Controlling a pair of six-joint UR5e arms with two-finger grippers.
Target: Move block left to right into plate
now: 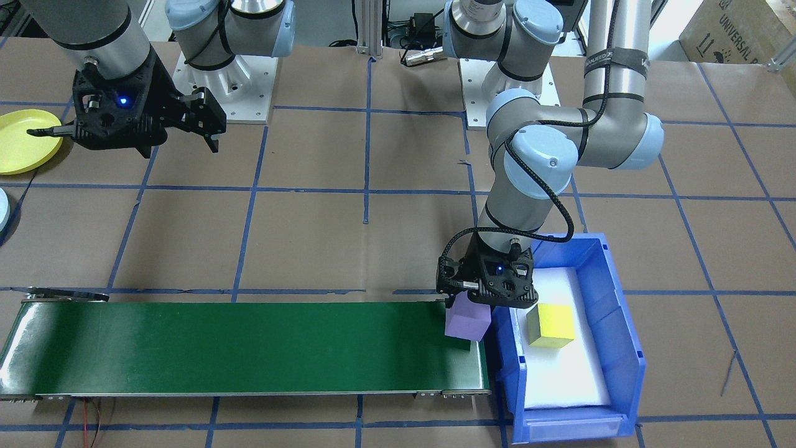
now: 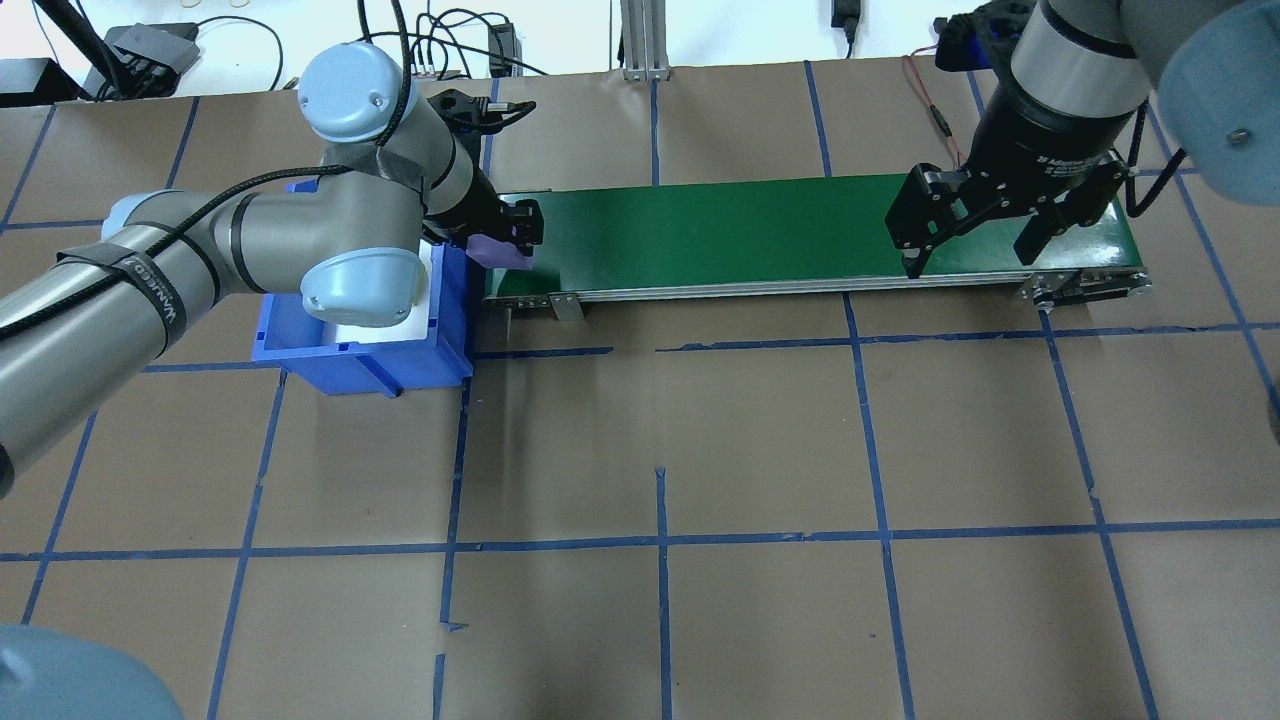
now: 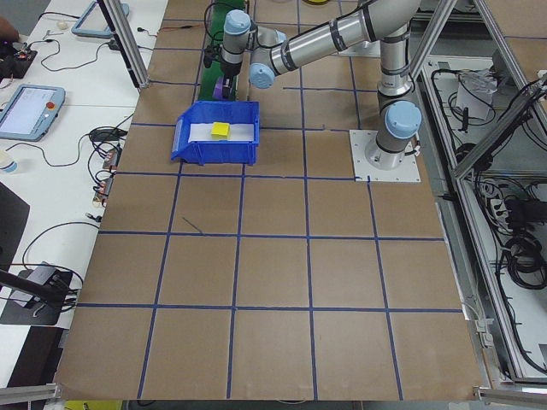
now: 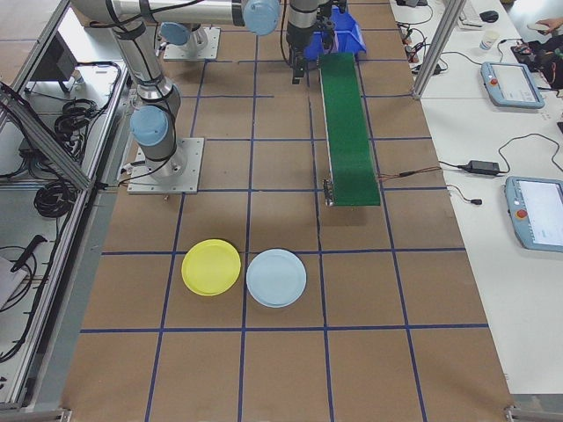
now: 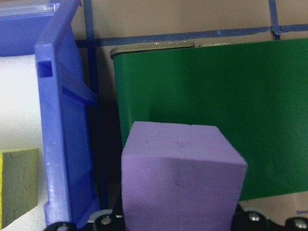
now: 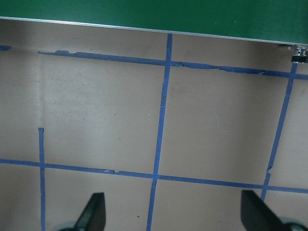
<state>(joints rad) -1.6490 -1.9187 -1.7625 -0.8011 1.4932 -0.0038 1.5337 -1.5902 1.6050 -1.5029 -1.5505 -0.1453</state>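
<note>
A purple block (image 1: 467,317) is being let go by my left gripper (image 1: 471,306), which is opening just above the end of the green conveyor belt (image 1: 236,345), right beside the blue bin (image 1: 615,323). The left wrist view shows the purple block (image 5: 180,178) filling the foreground over the belt (image 5: 216,96). A yellow block (image 1: 550,325) lies on white foam inside the bin. The yellow plate (image 1: 18,142) sits at the opposite end of the table, also seen as the yellow plate (image 4: 211,267) in the right side view. My right gripper (image 1: 122,140) hangs open and holds nothing, next to the plate.
A light blue plate (image 4: 276,278) lies next to the yellow one. The belt (image 2: 720,235) runs from the bin (image 2: 360,365) toward my right gripper (image 2: 968,262). Brown table paper with blue tape lines fills the right wrist view under the open right gripper (image 6: 173,214).
</note>
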